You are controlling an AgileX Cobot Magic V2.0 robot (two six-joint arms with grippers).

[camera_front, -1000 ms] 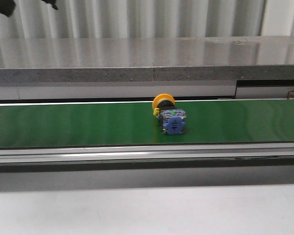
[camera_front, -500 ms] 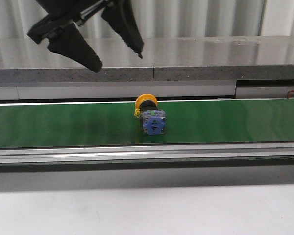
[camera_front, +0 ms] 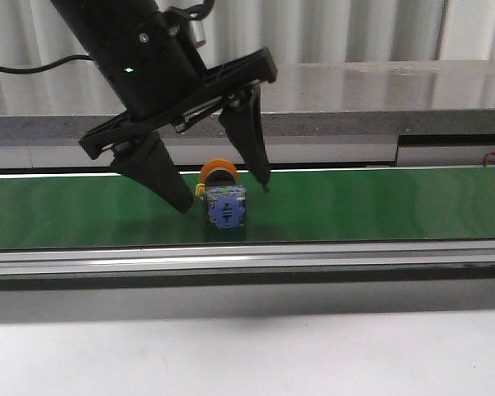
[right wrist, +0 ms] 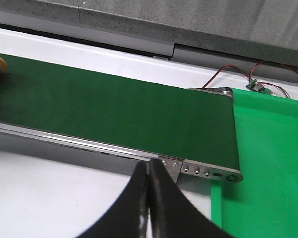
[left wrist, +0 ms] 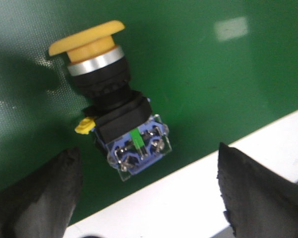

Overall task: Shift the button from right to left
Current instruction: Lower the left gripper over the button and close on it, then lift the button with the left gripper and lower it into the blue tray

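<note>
Now | button (camera_front: 223, 201) lies on its side on green belt (camera_front: 379, 206), blue block toward camera | left claw (camera_front: 224, 196) spread wide, straddling it, not touching | advice: lower, centre on black collar, then close | right claw (right wrist: 148, 198) pressed together, away.

Industrial workshop or automation lab — a green conveyor belt (camera_front: 379, 206) runs on a metal frame (camera_front: 313, 257) across the scene. Grey stone-look ledge (camera_front: 355, 103) behind it, corrugated metal wall (camera_front: 338, 29) above. At the belt's end, a roller (right wrist: 216, 90) and loose red-black wires (right wrist: 268, 74) to a small circuit board (right wrist: 254, 85) — test-rig look.
</note>
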